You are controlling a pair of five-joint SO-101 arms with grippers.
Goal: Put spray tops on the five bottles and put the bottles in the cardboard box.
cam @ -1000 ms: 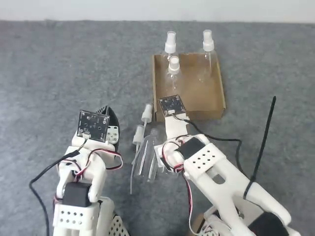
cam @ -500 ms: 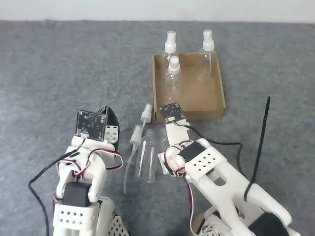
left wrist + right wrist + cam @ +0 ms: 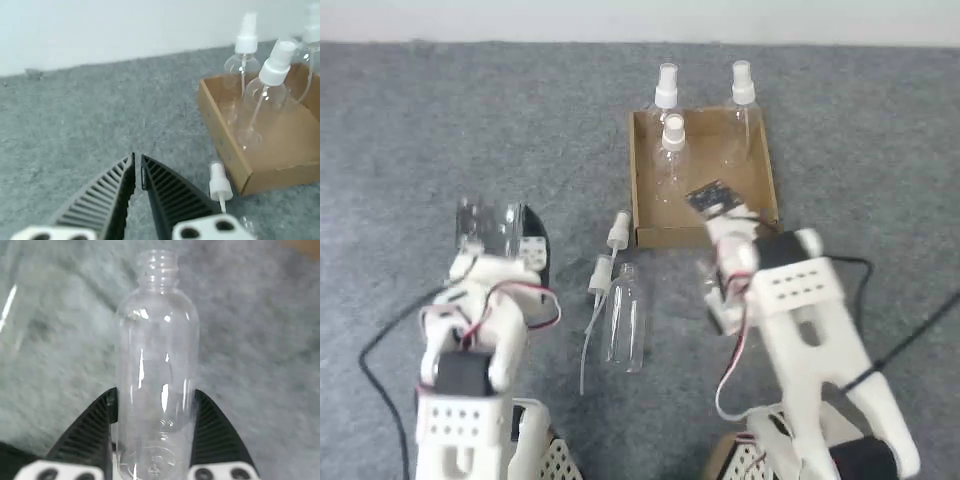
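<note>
Bottle (image 3: 157, 355) of clear plastic sits gripped in right tool (image 3: 156, 394).

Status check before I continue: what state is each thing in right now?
Right gripper: shut on held bottle, uncapped.
Left gripper: shut, empty.
Carpet bottle: uncapped, lying down.
Three boxed bottles: capped, upright in cardboard box.
Two spray tops: loose on carpet.
</note>
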